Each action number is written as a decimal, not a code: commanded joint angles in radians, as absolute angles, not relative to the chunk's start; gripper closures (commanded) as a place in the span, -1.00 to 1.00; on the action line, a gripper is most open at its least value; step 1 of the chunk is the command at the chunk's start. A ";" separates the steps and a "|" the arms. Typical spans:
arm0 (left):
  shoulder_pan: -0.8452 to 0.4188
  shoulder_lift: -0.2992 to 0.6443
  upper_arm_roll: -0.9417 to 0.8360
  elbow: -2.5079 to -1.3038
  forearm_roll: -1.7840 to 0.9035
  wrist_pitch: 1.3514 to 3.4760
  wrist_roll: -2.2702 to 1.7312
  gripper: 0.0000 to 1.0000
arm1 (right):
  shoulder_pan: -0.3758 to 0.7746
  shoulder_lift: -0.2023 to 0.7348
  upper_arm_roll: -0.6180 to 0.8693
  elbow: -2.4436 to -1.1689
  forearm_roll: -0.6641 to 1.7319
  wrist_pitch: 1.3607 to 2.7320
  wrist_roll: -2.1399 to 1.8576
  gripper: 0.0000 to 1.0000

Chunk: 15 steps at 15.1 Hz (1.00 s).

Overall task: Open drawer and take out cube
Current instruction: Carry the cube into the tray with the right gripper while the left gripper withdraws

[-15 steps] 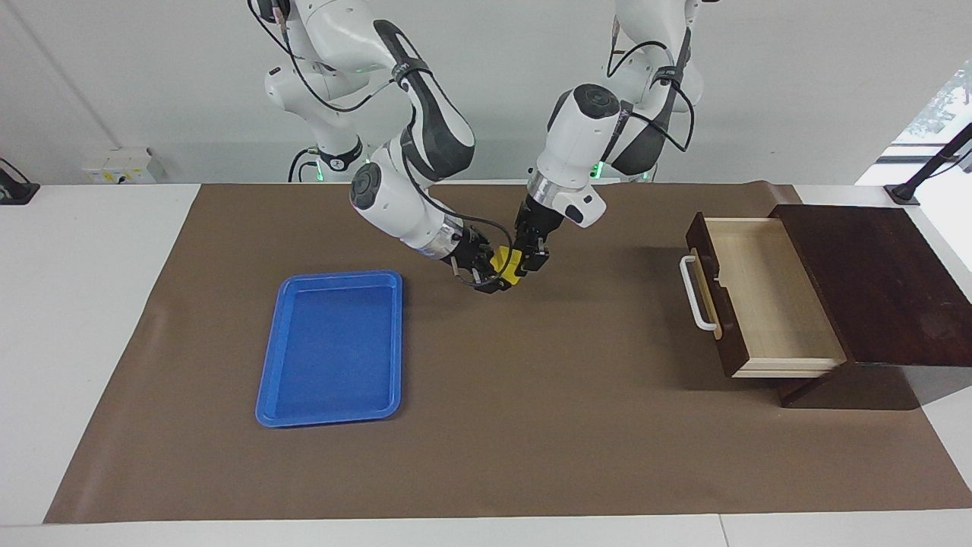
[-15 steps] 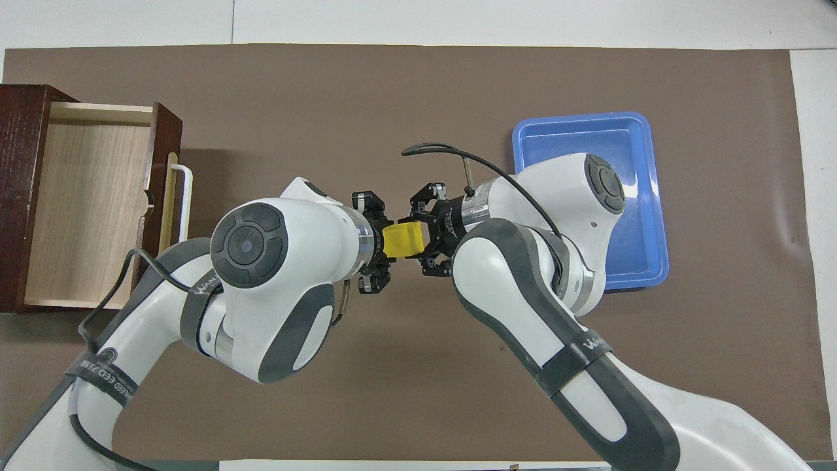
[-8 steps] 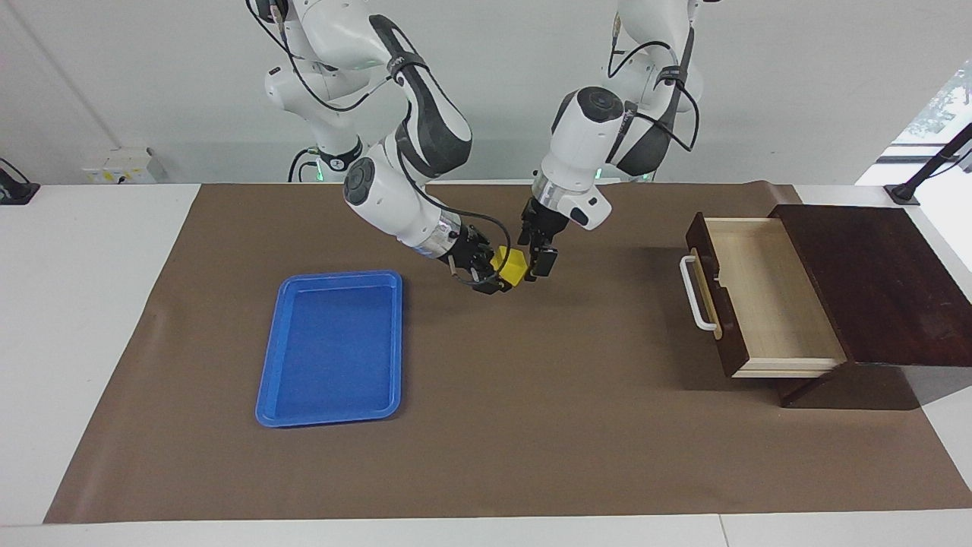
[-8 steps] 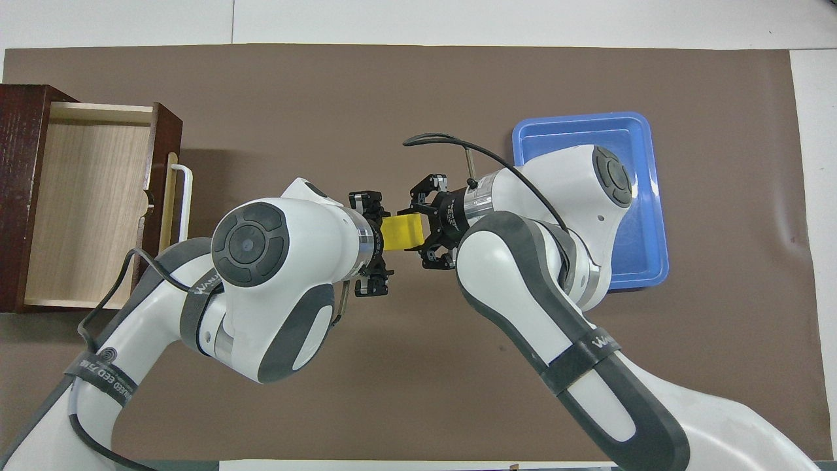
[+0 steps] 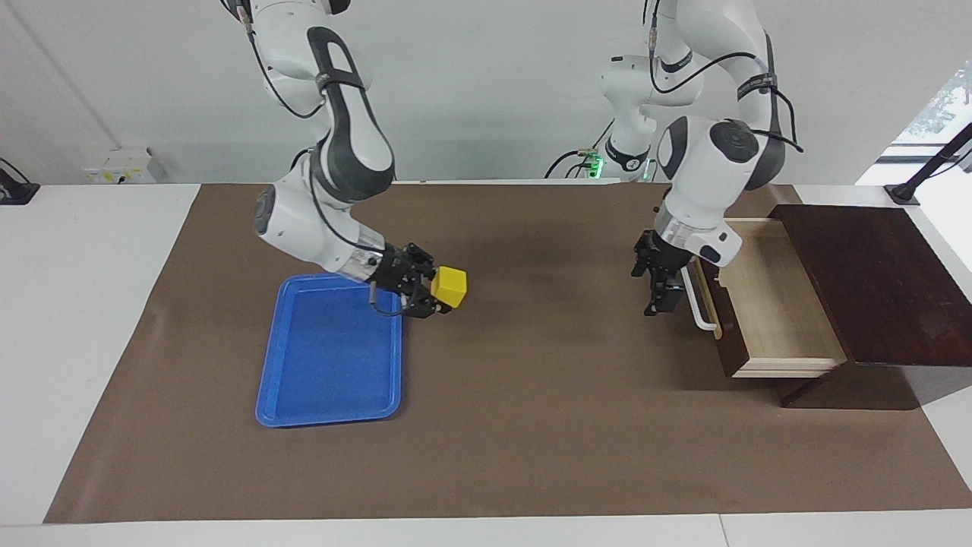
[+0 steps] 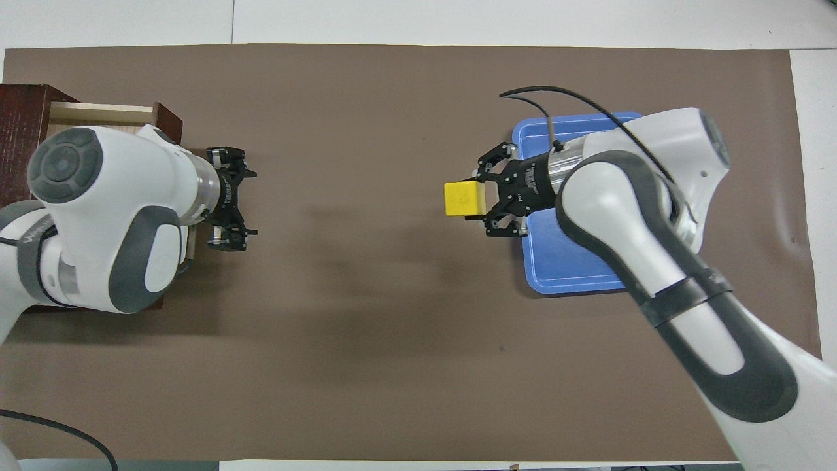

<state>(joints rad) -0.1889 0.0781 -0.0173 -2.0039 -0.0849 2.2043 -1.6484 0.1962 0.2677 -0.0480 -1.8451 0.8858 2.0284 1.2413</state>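
The small yellow cube [image 5: 449, 287] is held in the air by my right gripper [image 5: 434, 293], shut on it, over the brown mat just beside the blue tray's edge; it also shows in the overhead view [image 6: 463, 198] at the right gripper [image 6: 476, 198]. The dark brown drawer [image 5: 767, 296] stands pulled open at the left arm's end of the table, its pale wood inside bare, its white handle [image 5: 695, 292] facing the middle. My left gripper [image 5: 659, 289] is open and empty in front of that handle. In the overhead view my left arm covers most of the drawer [image 6: 98, 114], with the left gripper [image 6: 247, 203] past it.
A flat blue tray [image 5: 326, 357] lies empty on the mat toward the right arm's end, partly under my right arm in the overhead view [image 6: 569, 268]. The drawer's dark brown housing [image 5: 873, 281] stands at the mat's edge. A brown mat [image 5: 531, 425] covers the table.
The left gripper let go of the cube and swung away to the drawer's handle. The right gripper carried the cube toward the blue tray.
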 commanded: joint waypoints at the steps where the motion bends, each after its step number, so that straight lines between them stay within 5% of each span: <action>1: -0.095 0.067 -0.029 -2.025 -0.037 2.241 -1.554 -1.00 | 0.099 0.291 -0.038 -1.836 0.916 1.950 1.145 1.00; 5: 0.004 0.089 -0.028 -2.010 0.005 2.308 -1.455 -1.00 | -0.035 0.366 -0.041 -1.844 0.908 1.862 0.985 1.00; 15: 0.170 0.100 -0.031 -1.980 0.006 2.307 -1.197 -1.00 | -0.103 0.465 -0.048 -1.888 0.824 1.864 0.737 1.00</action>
